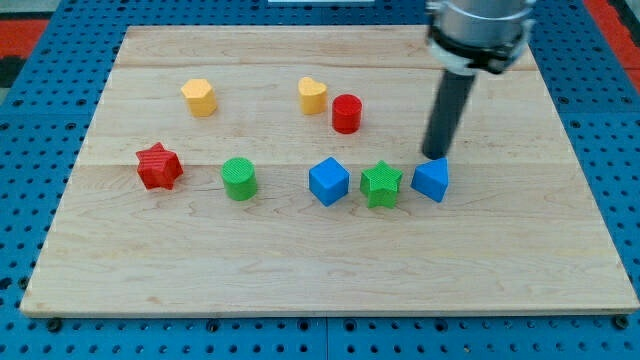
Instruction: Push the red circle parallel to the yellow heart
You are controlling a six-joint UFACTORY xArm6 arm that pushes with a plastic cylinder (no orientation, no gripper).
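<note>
The red circle (346, 113) stands on the wooden board just right of the yellow heart (312, 96), close to it and slightly lower in the view. My tip (435, 156) is down at the board, to the right of and below the red circle, just above the blue triangle-like block (431, 180). The rod rises from there toward the view's top right.
A yellow hexagon-like block (199, 97) sits at upper left. A red star (158, 167), a green circle (239, 179), a blue cube (328, 181) and a green star (381, 184) form a row across the middle. The board's edge (330, 310) meets a blue pegboard.
</note>
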